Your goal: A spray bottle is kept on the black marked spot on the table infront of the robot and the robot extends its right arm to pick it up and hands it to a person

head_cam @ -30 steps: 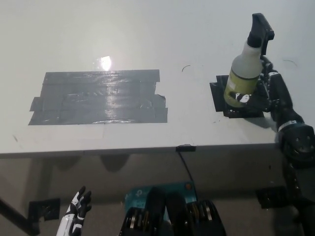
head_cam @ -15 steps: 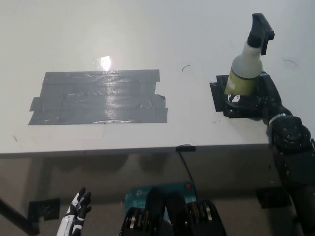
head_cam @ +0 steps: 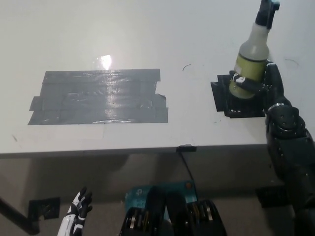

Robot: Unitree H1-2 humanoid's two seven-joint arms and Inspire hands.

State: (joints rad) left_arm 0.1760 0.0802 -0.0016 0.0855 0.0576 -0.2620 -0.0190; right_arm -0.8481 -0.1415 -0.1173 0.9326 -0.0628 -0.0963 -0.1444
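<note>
— Looking at the table (head_cam: 147, 29), what is standing near its right edge?

— The spray bottle (head_cam: 252, 61) is standing there, over the black marked spot (head_cam: 225, 101). The right hand (head_cam: 263, 84) is wrapping around the lower part of the bottle, with its fingers (head_cam: 244, 82) closing on the yellowish body. The bottle is leaning a little to the right, and its black nozzle is reaching the top edge of the picture. I cannot tell if its base is touching the spot or hanging just above it.

— Is something lying in the way around it?

— Not close. A big patch of grey tape (head_cam: 101, 103) is lying in the middle of the table, well apart from the bottle, toward the left side. A bright light reflection is shining just above the patch. A thin black cable (head_cam: 186, 164) is hanging down from the front edge of the table, left of the black arm.

— And the other hand?

— The left hand (head_cam: 78, 209) is resting low, below the front edge of the table, at the lower left. Its black and white fingers are staying open and are holding nothing.
</note>
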